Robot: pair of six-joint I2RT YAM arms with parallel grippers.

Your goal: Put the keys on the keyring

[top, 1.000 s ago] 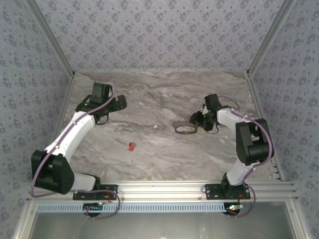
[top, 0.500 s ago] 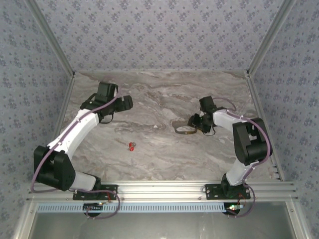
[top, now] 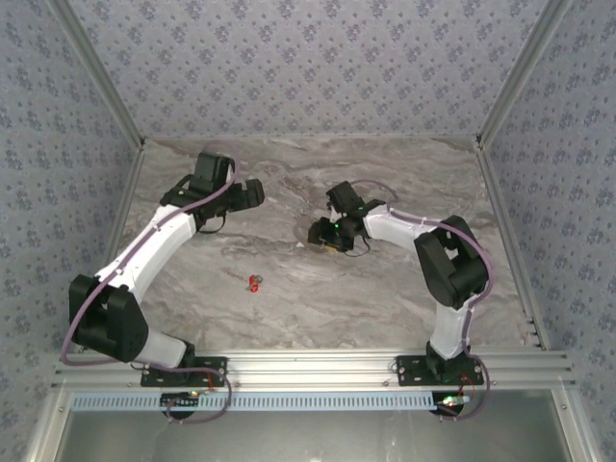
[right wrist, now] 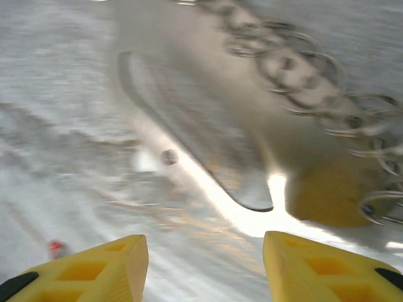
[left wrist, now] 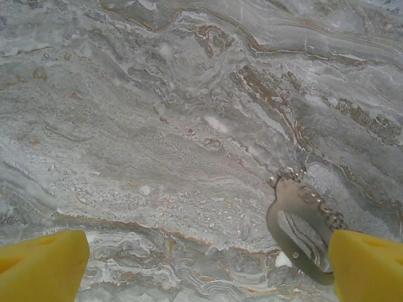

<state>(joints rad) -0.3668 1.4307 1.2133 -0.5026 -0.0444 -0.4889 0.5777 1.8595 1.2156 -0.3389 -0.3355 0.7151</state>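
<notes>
Grey marble-patterned desk (top: pixel 385 298) carries both pieces. Thin grey metal keyring (left wrist: pixel 275 220), a D-shaped loop trailing a chain of small links, lies flat just ahead of the right jaws. Their yellow fingers (right wrist: pixel 315 267) stand parted with nothing between them, probably lining up to pinch it. It lies well off to the side of the raised left jaws, spread wide and empty, likely ready to steady the loop. Tiny bright red key (top: pixel 254 282) lies well apart from both jaws, not yet threaded.
</notes>
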